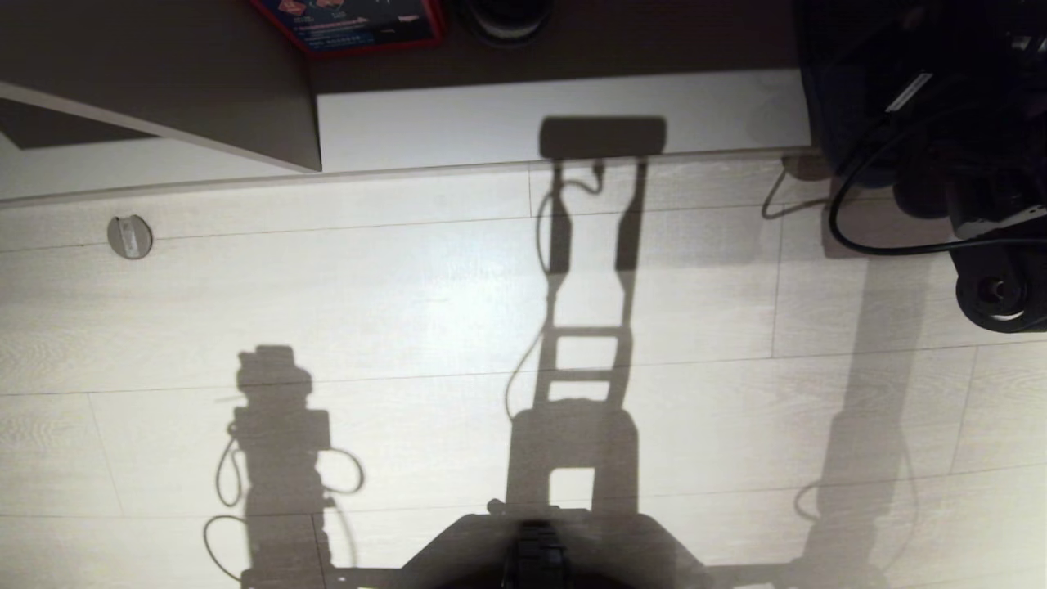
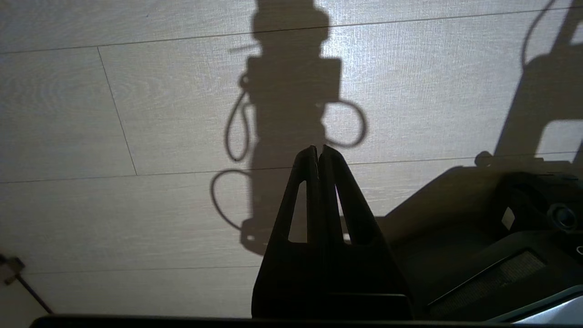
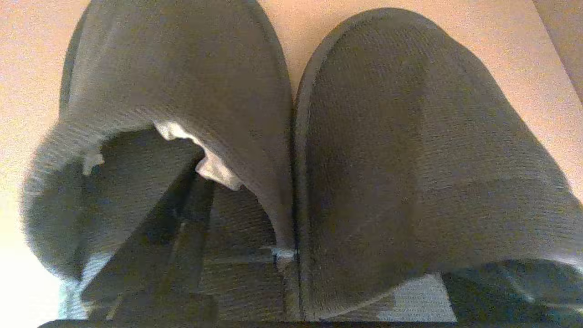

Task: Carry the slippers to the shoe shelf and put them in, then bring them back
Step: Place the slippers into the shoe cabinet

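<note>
The two dark charcoal slippers (image 3: 182,68) (image 3: 410,136) lie side by side, toes away from me, on the pale base board (image 3: 478,41) of the shoe shelf. My right gripper (image 3: 346,237) is open behind them. One finger (image 3: 182,237) reaches into the opening of one slipper, the other finger (image 3: 510,282) shows at the far edge of the second slipper. In the head view the shelf's pale base board (image 1: 507,123) and a taupe panel (image 1: 204,82) run along the top. My right arm (image 1: 941,123) reaches in at the top right, and the slippers are hidden there. My left gripper (image 2: 319,148) hangs shut over the floor.
A red-edged box (image 1: 352,24) and a round dark object (image 1: 507,16) sit at the top of the head view. A round metal floor stop (image 1: 129,237) is at the left. Black cables (image 1: 883,237) loop off the right arm. My base (image 1: 540,548) sits at the bottom.
</note>
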You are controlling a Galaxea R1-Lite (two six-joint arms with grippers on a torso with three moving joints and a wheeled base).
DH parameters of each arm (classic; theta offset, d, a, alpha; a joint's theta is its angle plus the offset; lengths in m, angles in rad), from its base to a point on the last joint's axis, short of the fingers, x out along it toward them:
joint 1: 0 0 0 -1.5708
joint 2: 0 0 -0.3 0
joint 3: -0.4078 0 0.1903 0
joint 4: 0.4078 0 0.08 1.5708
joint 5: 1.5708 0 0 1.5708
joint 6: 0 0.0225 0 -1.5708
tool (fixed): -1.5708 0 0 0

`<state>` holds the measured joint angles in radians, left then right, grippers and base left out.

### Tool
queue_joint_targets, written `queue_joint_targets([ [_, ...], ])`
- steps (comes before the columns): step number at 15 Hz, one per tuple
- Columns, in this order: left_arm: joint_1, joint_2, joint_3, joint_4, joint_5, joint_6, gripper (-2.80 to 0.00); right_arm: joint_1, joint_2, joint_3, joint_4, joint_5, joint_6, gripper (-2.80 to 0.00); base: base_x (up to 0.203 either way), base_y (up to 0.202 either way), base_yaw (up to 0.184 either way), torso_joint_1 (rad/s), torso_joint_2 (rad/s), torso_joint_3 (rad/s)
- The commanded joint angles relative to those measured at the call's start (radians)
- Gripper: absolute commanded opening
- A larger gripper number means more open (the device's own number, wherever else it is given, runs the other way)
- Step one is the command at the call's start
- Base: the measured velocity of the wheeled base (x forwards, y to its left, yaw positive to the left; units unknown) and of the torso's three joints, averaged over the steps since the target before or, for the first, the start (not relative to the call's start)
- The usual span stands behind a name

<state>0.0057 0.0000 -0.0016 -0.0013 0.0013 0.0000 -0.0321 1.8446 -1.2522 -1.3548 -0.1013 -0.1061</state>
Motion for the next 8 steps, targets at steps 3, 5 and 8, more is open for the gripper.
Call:
queue_joint_targets([
  [3, 0.0, 0.0, 0.002, 0.0, 0.0, 0.0, -2.8, 0.0, -0.042, 0.028, 0.016, 0.002, 0.0, 0.0, 0.0, 0.0, 0.0, 0.0, 0.0, 0.0],
  [5, 0.0, 0.0, 0.0, -0.002, 0.0, 0.0, -2.8, 0.003, -0.099, 0.071, 0.075, 0.004, 0.006, 0.0, 0.0, 0.0, 0.0, 0.0, 0.0, 0.0],
  [8, 0.0, 0.0, 0.002, -0.002, 0.0, 0.002, -2.8, 0.013, -0.158, 0.115, 0.166, 0.006, 0.013, 0.0, 0.0, 0.0, 0.0, 0.0, 0.0, 0.0],
])
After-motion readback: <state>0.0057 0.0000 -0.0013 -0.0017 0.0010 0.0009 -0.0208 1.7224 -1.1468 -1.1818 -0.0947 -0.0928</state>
